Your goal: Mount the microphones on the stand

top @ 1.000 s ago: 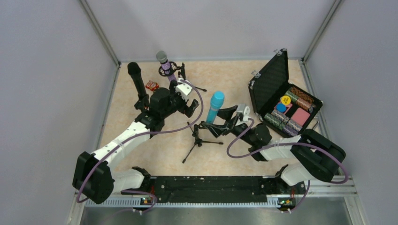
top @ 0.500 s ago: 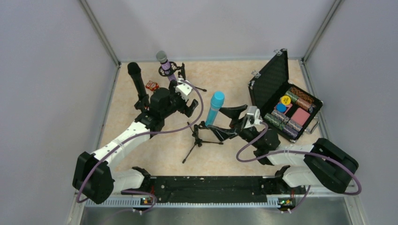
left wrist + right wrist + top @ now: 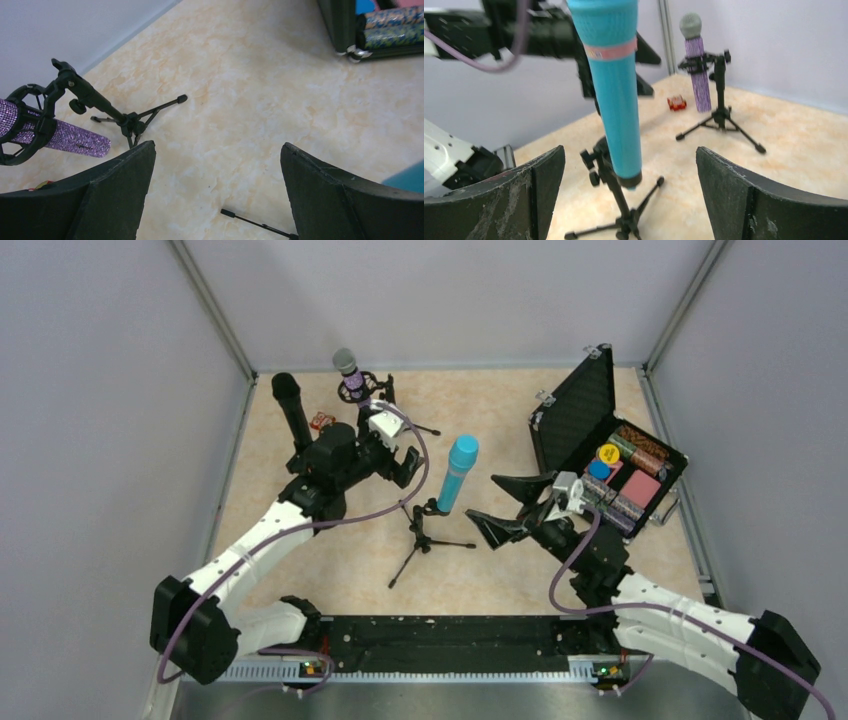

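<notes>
- turquoise microphone (image 3: 616, 100): smooth, matt, probably plastic
- purple microphone (image 3: 697, 70): glittery rough body, silver metal mesh head
- table (image 3: 260, 90): smooth, marbled beige top

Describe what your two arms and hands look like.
The left arm and right arm have white shells with black joints. A purple cable loops along each to the wrist. The left hand and right hand each carry two broad black wedge-shaped fingers; the right ones look scuffed.
</notes>
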Available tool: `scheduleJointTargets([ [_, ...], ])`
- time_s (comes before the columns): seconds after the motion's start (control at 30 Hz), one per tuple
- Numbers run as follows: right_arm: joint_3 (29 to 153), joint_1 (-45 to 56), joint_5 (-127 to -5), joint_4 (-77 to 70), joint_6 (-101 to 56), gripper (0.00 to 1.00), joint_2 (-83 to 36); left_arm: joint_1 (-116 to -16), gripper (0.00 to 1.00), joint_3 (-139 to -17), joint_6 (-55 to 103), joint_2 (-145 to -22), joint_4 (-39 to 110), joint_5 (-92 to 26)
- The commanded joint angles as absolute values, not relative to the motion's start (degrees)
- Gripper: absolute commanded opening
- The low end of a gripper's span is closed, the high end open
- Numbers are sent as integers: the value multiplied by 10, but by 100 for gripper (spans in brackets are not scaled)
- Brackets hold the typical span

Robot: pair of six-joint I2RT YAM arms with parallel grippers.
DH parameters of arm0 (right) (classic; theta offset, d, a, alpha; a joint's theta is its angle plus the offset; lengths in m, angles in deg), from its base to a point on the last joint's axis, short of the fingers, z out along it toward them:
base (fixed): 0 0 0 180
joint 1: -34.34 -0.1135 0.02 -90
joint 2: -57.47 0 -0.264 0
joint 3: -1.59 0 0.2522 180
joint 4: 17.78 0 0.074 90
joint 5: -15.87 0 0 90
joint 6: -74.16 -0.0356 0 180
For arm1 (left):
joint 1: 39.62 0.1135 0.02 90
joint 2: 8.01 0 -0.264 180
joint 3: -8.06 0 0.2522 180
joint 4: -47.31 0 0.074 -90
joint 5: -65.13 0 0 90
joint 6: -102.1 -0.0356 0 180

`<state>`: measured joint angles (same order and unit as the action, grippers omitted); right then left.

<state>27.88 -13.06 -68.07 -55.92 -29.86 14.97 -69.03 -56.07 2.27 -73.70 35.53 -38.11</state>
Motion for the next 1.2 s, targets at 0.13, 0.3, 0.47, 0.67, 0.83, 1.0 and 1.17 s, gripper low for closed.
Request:
scheduleJointTargets([
  [0.13, 269, -134, -686, -309, -326, 99, 228, -691, 99, -531, 101, -608, 361, -468],
  [0.3, 229, -134, -681, -297, -355, 99, 274, -690, 99, -473, 100, -541, 357, -552],
  [0.47, 192, -134, -691, -300, -362, 99, 308, -691, 99, -433, 63, -513, 318, -650],
  [0.67, 180, -134, -697, -296, -360, 99, 311, -692, 99, -388, 65, -510, 359, -643],
  [0.83, 178, -134, -698, -293, -361, 99, 306, -699, 99, -360, 84, -537, 426, -651],
  [1.0, 173, -135, -702, -303, -364, 99, 302, -717, 96, -353, 93, -578, 469, -644],
  [1.17, 173, -134, -707, -326, -366, 99, 283, -736, 92, -360, 79, -615, 478, -633],
])
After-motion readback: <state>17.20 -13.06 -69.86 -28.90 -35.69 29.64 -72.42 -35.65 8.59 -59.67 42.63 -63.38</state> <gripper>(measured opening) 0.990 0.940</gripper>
